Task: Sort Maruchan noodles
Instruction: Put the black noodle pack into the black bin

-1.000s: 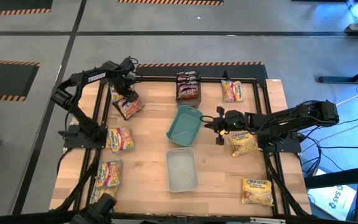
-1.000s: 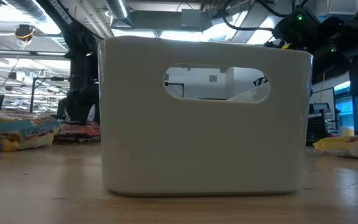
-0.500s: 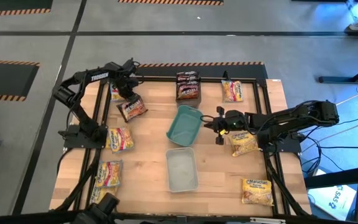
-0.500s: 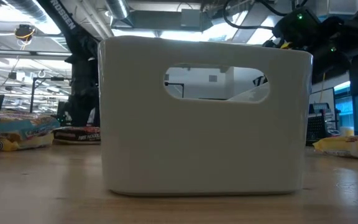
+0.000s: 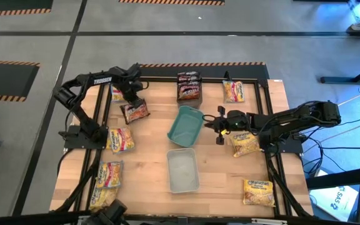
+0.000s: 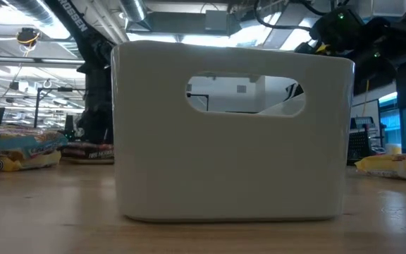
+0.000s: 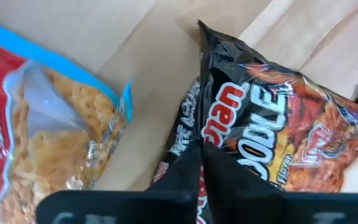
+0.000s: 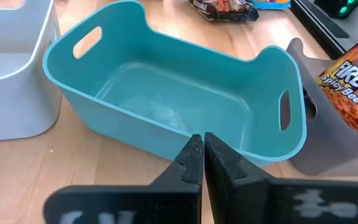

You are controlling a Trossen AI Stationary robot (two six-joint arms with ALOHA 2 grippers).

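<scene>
The left hand sits over the far left part of the table, its fingers pinched together on the edge of a dark red-brown noodle packet. In the left wrist view this packet reaches away from the fingertips, and its label shows the fragments "an" and "ODLE" in large letters over a fiery picture. Just beside it lies a pale packet with a blue edge, red-printed, with the word "Flavor" legible.

The right hand hovers right of the teal tray, fingers clenched on nothing; from its wrist the teal tray lies straight ahead, a whitish-grey tray beside it. A dark grey tray past the teal one holds a packet reading "FIRE" and "Spicy Beef".

More packets lie about the table: a stack of dark ones at the far edge, a pink-yellow one beside it, yellow ones near the right hand and at the near right corner, where "Maruchan" can be read, and three more along the left side.
</scene>
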